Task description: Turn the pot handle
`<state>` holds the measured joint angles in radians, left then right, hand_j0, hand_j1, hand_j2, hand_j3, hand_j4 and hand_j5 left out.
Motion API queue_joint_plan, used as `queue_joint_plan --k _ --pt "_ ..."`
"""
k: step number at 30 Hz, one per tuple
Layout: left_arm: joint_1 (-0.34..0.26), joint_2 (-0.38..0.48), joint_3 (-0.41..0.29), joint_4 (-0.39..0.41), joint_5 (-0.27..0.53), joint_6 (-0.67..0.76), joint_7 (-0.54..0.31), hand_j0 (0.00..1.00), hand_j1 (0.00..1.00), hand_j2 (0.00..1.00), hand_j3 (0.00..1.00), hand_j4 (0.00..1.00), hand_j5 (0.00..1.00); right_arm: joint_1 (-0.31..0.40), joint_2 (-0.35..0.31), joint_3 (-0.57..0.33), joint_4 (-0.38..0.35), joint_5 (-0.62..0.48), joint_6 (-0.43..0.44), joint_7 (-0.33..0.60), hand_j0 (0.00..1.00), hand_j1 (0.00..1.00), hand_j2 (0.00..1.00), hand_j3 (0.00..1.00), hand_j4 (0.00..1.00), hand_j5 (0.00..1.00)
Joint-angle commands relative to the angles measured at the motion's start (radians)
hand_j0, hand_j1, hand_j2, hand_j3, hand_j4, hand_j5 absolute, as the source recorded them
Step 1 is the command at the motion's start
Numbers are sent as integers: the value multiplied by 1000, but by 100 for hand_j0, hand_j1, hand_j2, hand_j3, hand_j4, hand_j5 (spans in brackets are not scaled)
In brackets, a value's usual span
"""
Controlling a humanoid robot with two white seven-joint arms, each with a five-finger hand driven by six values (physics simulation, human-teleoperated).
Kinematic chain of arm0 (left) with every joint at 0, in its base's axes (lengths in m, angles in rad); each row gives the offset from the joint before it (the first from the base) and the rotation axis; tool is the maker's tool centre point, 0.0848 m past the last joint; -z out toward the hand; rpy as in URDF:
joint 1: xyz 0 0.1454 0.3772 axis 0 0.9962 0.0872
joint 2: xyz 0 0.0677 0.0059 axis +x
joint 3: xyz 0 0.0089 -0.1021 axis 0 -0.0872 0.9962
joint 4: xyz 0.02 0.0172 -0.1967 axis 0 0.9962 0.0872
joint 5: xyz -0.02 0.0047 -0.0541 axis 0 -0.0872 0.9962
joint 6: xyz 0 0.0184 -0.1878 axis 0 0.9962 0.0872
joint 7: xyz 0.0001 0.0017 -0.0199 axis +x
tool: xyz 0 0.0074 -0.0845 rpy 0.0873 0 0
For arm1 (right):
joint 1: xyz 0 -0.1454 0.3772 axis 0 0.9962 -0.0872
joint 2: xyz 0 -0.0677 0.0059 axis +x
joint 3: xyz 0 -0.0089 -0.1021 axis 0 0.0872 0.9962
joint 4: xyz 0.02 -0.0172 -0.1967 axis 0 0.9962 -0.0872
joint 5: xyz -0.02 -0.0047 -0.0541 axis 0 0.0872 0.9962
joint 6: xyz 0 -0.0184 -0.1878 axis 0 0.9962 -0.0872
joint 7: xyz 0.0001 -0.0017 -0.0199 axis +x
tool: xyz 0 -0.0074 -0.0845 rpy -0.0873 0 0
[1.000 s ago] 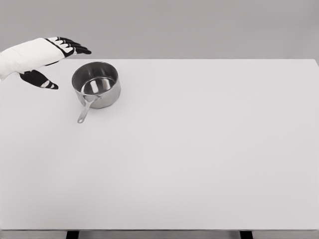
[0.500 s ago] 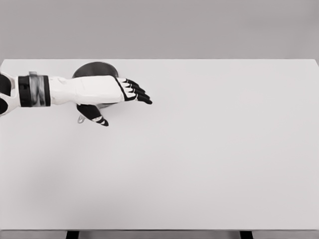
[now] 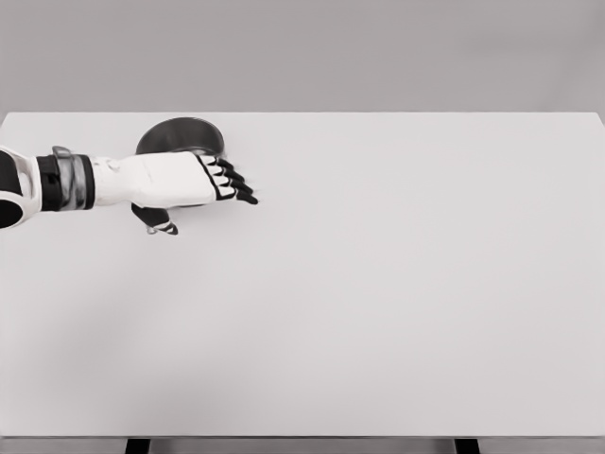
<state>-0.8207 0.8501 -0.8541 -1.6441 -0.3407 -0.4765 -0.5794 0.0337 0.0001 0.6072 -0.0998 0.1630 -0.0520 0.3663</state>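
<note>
Steel pot [image 3: 180, 133] mostly hidden — handle direction can't tell; left hand [image 3: 175, 180] over it, fingers [image 3: 236, 186] extended, holding nothing.

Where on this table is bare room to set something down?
The white table is bare right of the left hand and along its near edge. It is crowded only at the far left, where that hand covers the round steel pot.

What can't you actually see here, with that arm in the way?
- Head view: most of the pot is behind the left hand; only its far rim shows.
- Pot handle: covered by the hand and thumb, so its direction cannot be told.
- Whether the hand touches the pot: cannot tell from above.
- Right arm: out of view.
- The table legs: cut off by the bottom edge.
</note>
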Motion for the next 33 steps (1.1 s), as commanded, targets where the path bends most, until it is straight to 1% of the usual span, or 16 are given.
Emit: queue_joint_plan --k 1,6,8,10,14,17,19,23,26,32,33 --pt "0 29 0 3 -11 -25 3 100 100 100 100 100 100 0 0 0 0 0 0 0 100 100 100 100 100 100" --pt "0 40 0 46 -12 -31 3 100 100 100 100 100 100 0 0 0 0 0 0 0 100 100 100 100 100 100" --pt "0 40 0 93 -12 -60 4 100 100 100 100 100 100 0 0 0 0 0 0 0 100 100 100 100 100 100" --pt "0 41 0 110 -14 -63 7 100 100 100 100 100 100 0 0 0 0 0 0 0 100 100 100 100 100 100" --pt "-2 49 3 168 -14 -80 30 100 100 100 100 100 100 0 0 0 0 0 0 0 100 100 100 100 100 100" --pt "-3 49 6 193 -12 -93 47 100 100 100 100 100 100 0 0 0 0 0 0 0 100 100 100 100 100 100" --pt "-3 47 7 228 -14 -99 64 100 100 100 100 100 100 0 0 0 0 0 0 0 100 100 100 100 100 100" --pt "-3 47 9 265 -14 -100 90 100 100 100 100 100 100 0 0 0 0 0 0 0 100 100 100 100 100 100" --pt "-3 46 10 309 -12 -100 124 100 100 100 100 100 100 0 0 0 0 0 0 0 100 100 100 100 100 100" --pt "-12 46 21 426 -14 -100 173 100 100 100 100 100 100 0 0 0 0 0 0 0 100 100 100 100 100 100" --pt "-14 46 32 454 -14 -99 185 100 100 100 100 100 100 0 0 0 0 0 0 0 100 100 100 100 100 100"
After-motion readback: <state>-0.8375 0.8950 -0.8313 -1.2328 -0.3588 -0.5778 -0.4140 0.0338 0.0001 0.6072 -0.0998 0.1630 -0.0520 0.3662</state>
